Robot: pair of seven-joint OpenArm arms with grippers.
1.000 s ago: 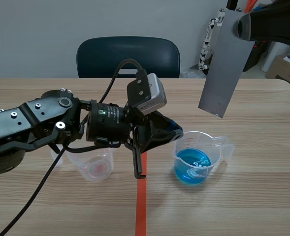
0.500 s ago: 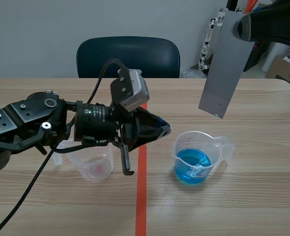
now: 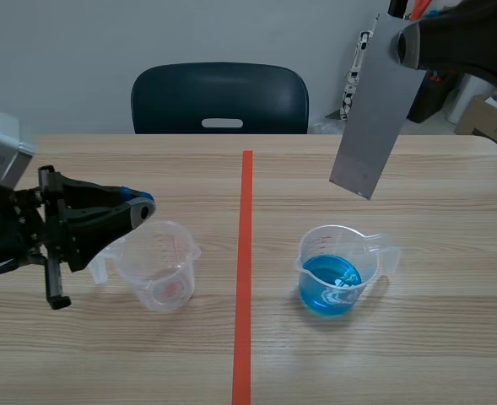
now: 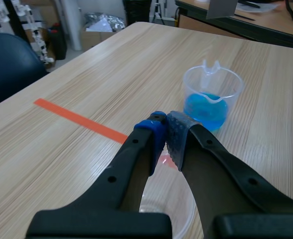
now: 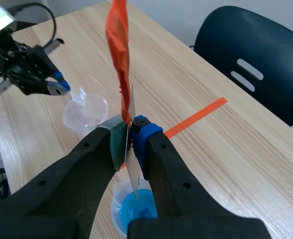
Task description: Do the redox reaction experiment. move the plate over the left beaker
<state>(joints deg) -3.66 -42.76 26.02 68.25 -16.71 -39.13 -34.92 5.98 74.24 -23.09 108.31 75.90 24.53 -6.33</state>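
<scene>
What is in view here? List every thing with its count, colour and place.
plate: one, grey, held high, above and behind the blue beaker
clear beaker: one, pinkish trace inside, left of the tape line
blue beaker: one, clear with blue liquid, right of the tape line
orange strip: one, rising from the plate's top
tape line: one, orange-red mark down the table's middle
table: one, light wood
chair: one, dark blue, behind the table
left fingers: two, black, shut on nothing, by the clear beaker's rim
right fingers: two, black, shut on the plate
</scene>
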